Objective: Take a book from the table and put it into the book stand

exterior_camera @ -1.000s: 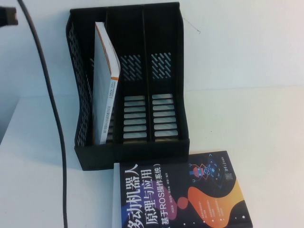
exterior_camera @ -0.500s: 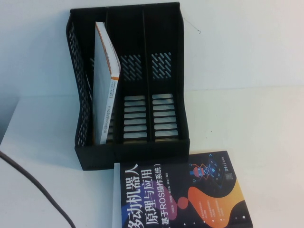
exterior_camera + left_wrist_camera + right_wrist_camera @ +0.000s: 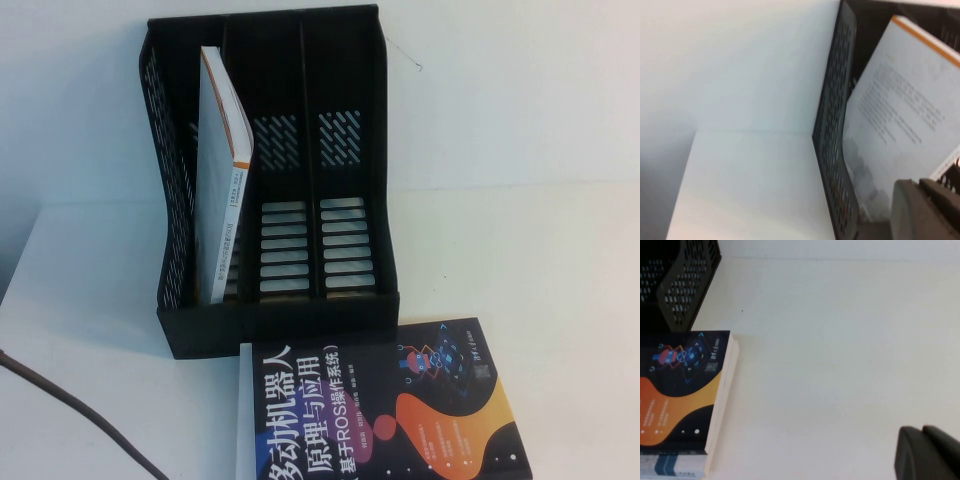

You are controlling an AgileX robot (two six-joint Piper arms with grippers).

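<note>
Both grippers stay out of the overhead shot. From the wrist cameras, only a dark corner of the left gripper [image 3: 925,210] shows beside the book stand [image 3: 270,180], and of the right gripper [image 3: 927,452] over the bare table [image 3: 520,250]; I cannot tell either's state. Nearest lies a black book [image 3: 385,405], flat against the stand's front. Beyond, the book [image 3: 222,180] stands upright, slightly tilted, in the leftmost slot.

Book [image 3: 224,180] in book stand [image 3: 340,100]
</note>
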